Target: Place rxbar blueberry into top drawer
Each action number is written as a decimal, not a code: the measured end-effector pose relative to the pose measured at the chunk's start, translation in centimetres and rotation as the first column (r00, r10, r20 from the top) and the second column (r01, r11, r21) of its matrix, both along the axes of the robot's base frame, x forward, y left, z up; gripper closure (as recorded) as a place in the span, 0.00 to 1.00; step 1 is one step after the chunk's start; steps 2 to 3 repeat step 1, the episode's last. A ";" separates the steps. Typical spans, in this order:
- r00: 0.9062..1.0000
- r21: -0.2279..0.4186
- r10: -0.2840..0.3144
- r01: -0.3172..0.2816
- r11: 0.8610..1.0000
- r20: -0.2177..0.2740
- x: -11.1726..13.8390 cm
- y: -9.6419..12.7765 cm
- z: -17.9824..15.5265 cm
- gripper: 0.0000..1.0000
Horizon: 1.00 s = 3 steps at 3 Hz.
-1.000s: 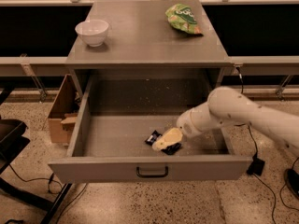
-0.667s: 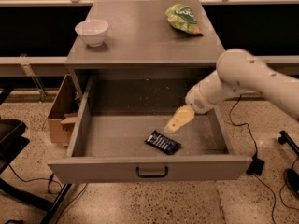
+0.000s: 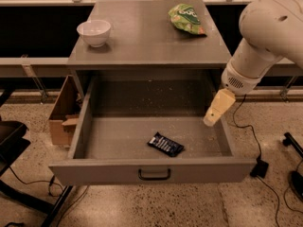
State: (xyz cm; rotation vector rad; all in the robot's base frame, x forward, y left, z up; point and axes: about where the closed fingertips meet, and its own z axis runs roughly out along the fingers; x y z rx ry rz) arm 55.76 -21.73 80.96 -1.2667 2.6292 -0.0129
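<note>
A speckled floor and a dark backdrop frame a grey metal cabinet whose flat top surface [image 3: 142, 44] carries a white bowl [image 3: 94, 32] at the back left and a green chip bag [image 3: 186, 19] at the back right. Below it, the top drawer [image 3: 94, 170] stands pulled wide open toward the viewer, with a black handle [image 3: 154, 175] centred on its front panel. The rxbar blueberry [image 3: 165, 144] lies flat and angled on the drawer floor, near the front and a little right of centre, touching nothing else. The robot's white arm [image 3: 265, 27] enters from the upper right. Its tan gripper [image 3: 211, 119] hangs by the drawer's right wall, well apart from the bar and carrying nothing. Whether it is spread or closed cannot be told from this angle. The placing step looks done, with the bar resting inside. The next move likely calls for drawing the arm clear without brushing that right wall.
</note>
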 end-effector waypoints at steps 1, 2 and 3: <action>0.976 -0.152 -0.216 0.217 0.964 0.025 -3.2 -6.7 0.4 0.00; 0.976 -0.152 -0.216 0.217 0.964 0.025 -3.2 -6.7 0.4 0.00; 0.976 -0.152 -0.216 0.217 0.964 0.025 -3.2 -6.7 0.4 0.00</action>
